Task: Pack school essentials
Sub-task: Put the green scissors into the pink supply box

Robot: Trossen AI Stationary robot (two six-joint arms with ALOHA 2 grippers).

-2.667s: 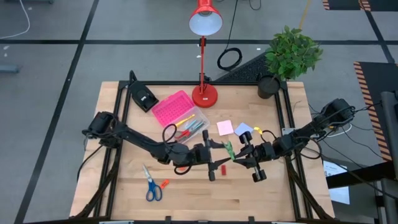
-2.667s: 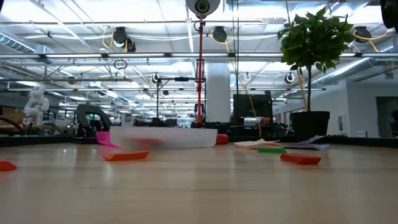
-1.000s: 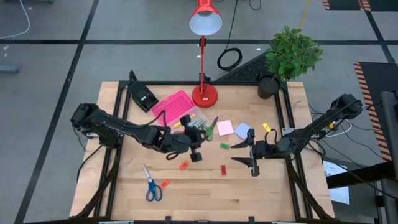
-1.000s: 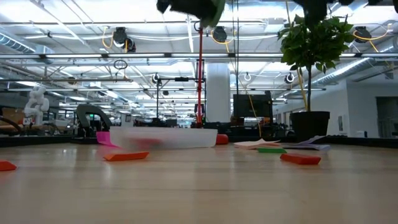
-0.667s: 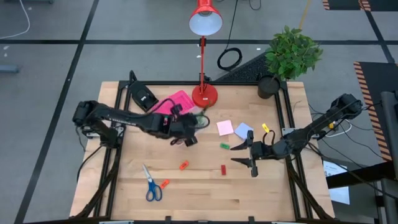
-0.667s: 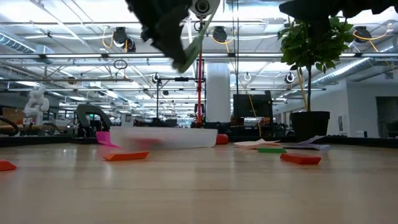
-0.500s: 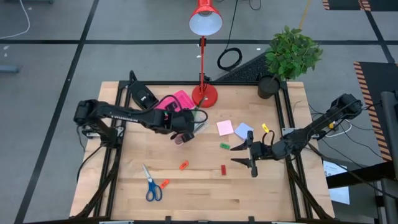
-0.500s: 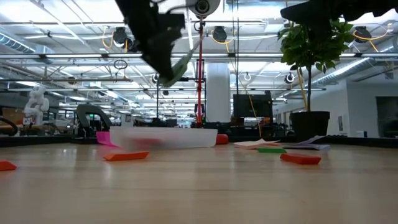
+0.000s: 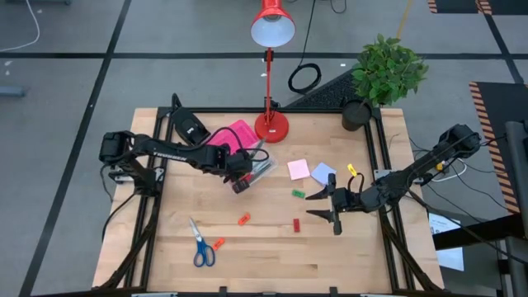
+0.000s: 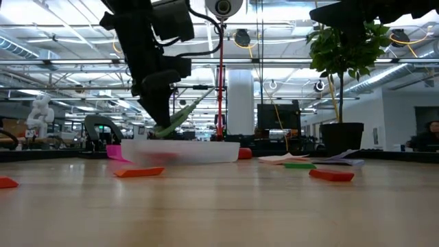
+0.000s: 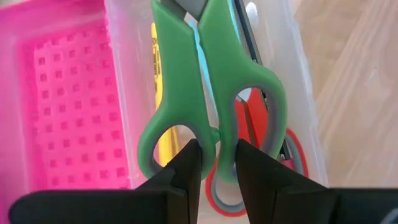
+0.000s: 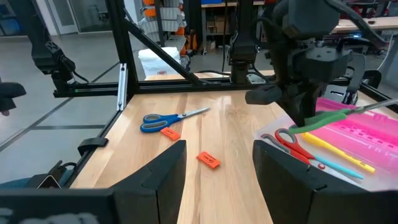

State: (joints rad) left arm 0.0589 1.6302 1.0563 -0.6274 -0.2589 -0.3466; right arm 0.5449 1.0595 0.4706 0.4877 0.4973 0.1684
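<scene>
Bystanders on and around the wooden table

A red desk lamp stands at the far edge, a potted green plant at the far right corner, and a black wedge-shaped device at the far left. A coiled black cable lies on the floor beyond.

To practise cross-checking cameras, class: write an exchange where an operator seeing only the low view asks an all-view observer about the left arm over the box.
Operator: What is that green thing?
Observer: Green-handled scissors, pinched at the handles by the left tool.
Operator: Is anything inside the clear box?
Observer: Yes, red-handled scissors and a yellow pencil lie in it, below the green pair.
</scene>
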